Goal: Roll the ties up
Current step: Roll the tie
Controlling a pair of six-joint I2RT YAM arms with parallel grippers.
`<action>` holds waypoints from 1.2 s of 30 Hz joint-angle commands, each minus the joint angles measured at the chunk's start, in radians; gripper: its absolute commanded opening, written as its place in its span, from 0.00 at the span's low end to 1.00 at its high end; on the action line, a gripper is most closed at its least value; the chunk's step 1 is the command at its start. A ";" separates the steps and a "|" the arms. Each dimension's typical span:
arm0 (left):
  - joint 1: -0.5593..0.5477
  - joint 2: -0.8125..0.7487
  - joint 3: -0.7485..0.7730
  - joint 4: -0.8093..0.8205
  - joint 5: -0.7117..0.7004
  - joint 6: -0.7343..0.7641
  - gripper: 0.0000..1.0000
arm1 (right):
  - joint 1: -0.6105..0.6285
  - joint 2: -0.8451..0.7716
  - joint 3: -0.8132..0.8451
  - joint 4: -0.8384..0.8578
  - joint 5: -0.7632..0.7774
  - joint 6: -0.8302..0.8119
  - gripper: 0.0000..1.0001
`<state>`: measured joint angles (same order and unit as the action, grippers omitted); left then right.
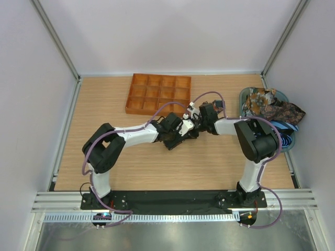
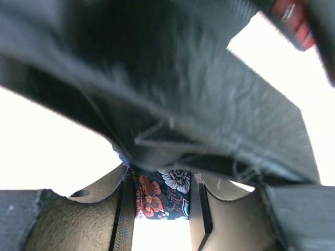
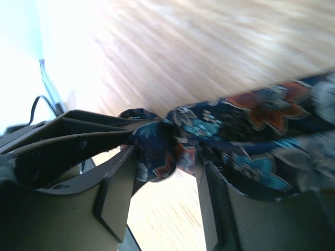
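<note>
One tie (image 3: 251, 120) — dark navy, orange-teal floral.

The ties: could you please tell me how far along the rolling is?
Done: no rolled tie shows, and the orange tray looks unfilled. In hand: one floral tie, partly rolled, sits between the left fingers and between the right fingers, over the table. Left: finishing rolling it, then the heap of ties at the right edge.
</note>
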<state>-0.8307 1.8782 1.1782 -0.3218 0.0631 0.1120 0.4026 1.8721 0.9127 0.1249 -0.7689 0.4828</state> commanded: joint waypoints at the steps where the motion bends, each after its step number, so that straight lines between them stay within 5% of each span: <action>1: 0.004 0.078 0.008 -0.086 -0.039 -0.015 0.29 | -0.016 -0.103 0.045 -0.063 0.052 0.031 0.57; 9: 0.012 0.113 0.047 -0.131 -0.020 -0.038 0.29 | -0.152 -0.334 -0.080 -0.065 0.195 0.073 0.59; 21: 0.028 0.190 0.132 -0.226 0.009 -0.080 0.29 | -0.176 -0.619 -0.242 -0.168 0.368 -0.038 0.56; 29: 0.030 0.240 0.234 -0.385 0.017 -0.133 0.28 | 0.111 -0.882 -0.336 -0.199 0.701 -0.134 0.56; 36: 0.028 0.295 0.314 -0.517 0.032 -0.152 0.29 | 0.505 -0.832 -0.308 -0.222 1.012 -0.257 0.56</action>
<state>-0.8158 2.0766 1.5089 -0.6006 0.0834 -0.0093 0.7795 0.9955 0.5823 -0.0998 0.0357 0.3134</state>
